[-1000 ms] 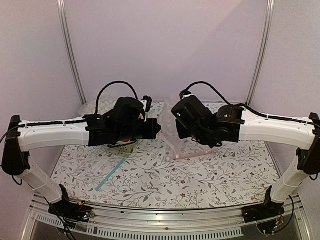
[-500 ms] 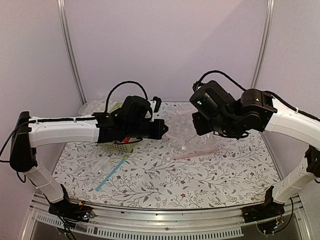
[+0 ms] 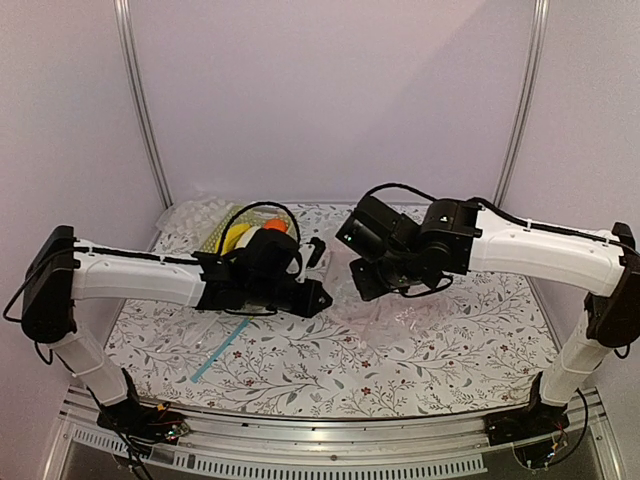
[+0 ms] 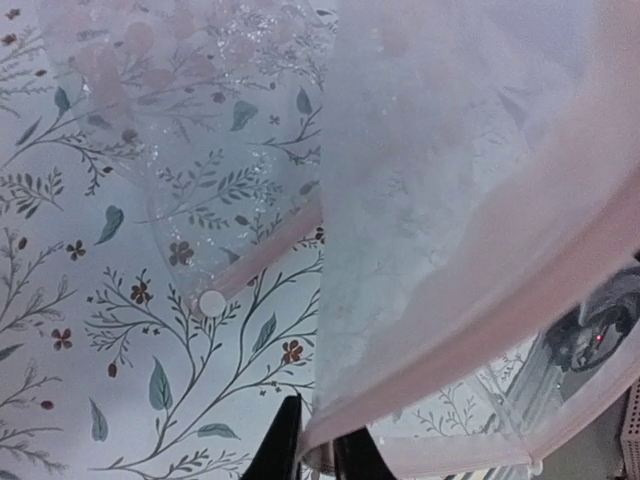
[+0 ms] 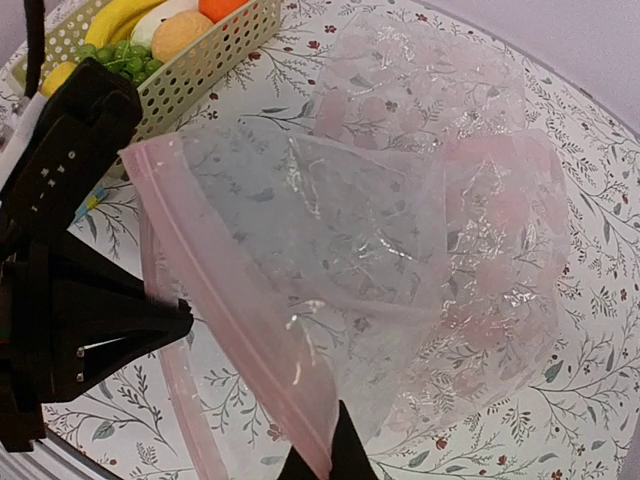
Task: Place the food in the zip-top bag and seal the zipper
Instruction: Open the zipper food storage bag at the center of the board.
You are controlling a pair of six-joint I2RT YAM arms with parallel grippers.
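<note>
One zipper (image 5: pixel 240 325), left hand (image 4: pixel 316 462) opening at it, right hand (image 5: pixel 322 462) pinching it, running between

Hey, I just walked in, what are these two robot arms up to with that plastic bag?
Both arms are at the mouth of the zip-top bag, partly lifted above the table. The left gripper is opening at the pink zipper strip and the right gripper is pinched shut on it, at separate spots. The bag looks empty. The food lies in the green basket, so nothing has been packed yet.
</note>
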